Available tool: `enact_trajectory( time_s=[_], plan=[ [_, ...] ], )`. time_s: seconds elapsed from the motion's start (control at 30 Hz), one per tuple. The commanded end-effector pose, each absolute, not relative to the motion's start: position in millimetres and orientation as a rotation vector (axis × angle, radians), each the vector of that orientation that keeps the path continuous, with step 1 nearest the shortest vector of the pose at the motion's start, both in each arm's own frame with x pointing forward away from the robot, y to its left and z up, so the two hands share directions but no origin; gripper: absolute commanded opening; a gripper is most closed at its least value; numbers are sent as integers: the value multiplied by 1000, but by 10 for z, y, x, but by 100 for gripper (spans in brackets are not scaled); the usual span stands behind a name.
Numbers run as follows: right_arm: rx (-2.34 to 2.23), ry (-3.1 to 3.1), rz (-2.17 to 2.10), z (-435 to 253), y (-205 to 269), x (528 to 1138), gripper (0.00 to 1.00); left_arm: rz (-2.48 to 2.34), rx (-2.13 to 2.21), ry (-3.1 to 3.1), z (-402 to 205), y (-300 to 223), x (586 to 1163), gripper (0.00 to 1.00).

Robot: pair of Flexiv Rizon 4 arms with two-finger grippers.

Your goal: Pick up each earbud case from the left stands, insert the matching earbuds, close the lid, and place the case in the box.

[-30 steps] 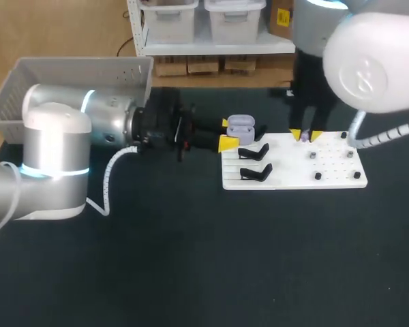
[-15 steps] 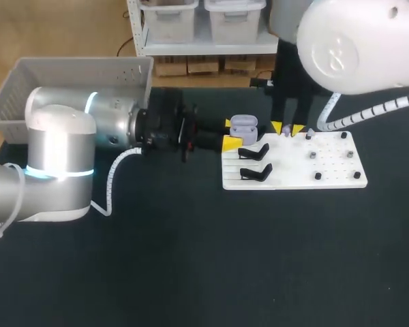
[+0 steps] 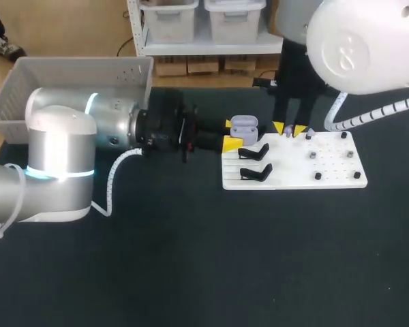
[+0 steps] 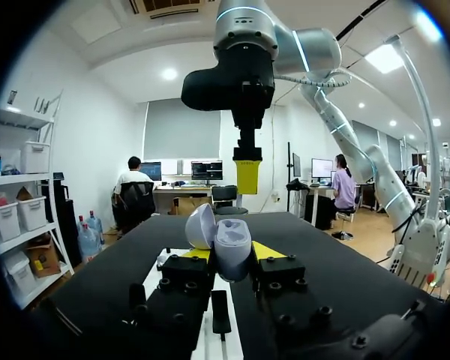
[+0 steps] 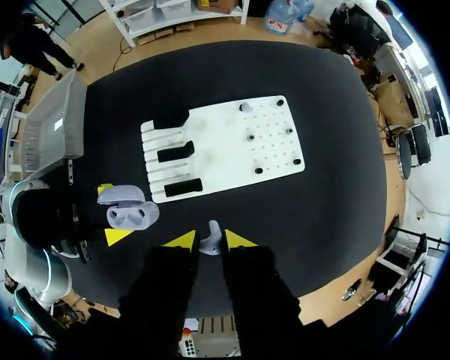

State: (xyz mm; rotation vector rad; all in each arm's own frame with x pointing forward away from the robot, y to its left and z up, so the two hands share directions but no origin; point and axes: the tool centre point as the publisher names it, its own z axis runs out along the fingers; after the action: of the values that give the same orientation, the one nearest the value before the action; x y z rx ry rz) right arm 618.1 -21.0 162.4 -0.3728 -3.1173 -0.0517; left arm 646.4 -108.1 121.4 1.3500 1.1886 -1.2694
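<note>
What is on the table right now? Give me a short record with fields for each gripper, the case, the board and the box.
left gripper: shut on the earbud case, held level beside the board
earbud case: pale purple, lid open
right gripper: pointing down, shut on an earbud, close to the case
white board: flat on the table
black stands: three on the board, none holding a case
grey box: far left corner of the table, behind the left arm
</note>
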Motion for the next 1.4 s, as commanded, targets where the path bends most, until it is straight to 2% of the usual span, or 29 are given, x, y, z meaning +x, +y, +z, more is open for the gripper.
enact_trajectory(
  time_s=[0.03, 0.4, 1.4],
  plan=[
    [-484, -3122, -51, 1644, -137, 6212, 0, -1264, 1346, 1189, 1207, -1082, 6449, 0],
    [-808, -3064, 7, 1883, 177, 6162, 0, -1264, 1346, 1189, 1207, -1082, 6449, 0],
    [-844, -2907, -14, 1739, 462, 6324, 0, -1212, 1369, 1146, 1135, -1104, 6424, 0]
  ],
)
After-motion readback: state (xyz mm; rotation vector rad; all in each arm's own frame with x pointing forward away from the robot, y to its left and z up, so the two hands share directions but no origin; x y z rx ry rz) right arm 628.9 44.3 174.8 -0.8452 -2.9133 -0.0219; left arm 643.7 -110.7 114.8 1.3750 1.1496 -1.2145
